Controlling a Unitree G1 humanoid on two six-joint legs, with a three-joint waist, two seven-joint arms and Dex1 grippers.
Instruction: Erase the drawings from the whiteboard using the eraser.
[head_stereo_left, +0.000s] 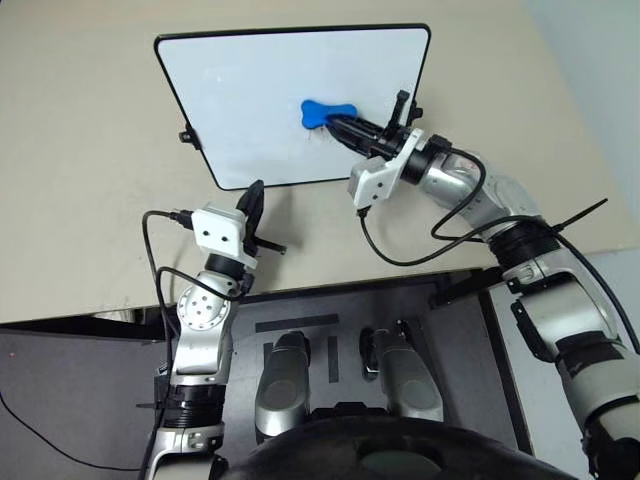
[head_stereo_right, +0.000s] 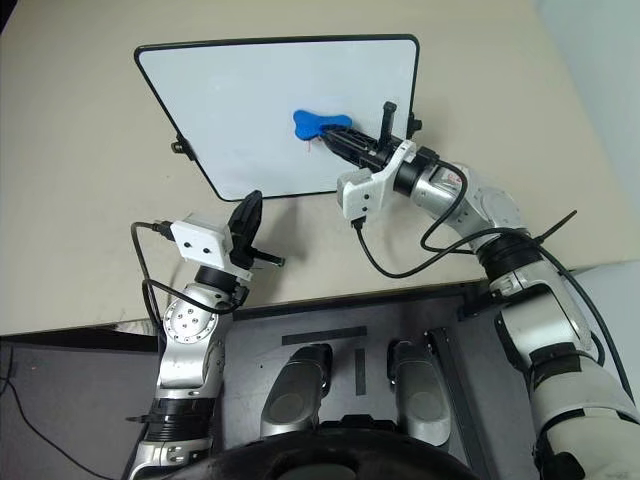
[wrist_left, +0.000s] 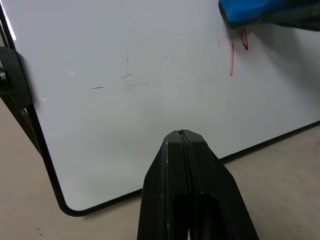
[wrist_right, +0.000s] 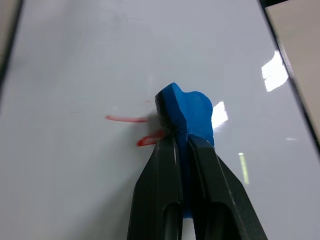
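Reaching across the whiteboard, right gripper — jaws clamped on eraser; left gripper closed.

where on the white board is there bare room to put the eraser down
The glossy white whiteboard is bare across its left half, bordered by the thin black frame. It is crowded at the right: the right end effector holds the bright blue bone-shaped eraser by the red marker strokes. The beige tabletop left of the board is free.

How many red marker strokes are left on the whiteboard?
2: a long thin stroke and a shorter one, both beside the eraser held by the right gripper on the whiteboard. More may hide under it.
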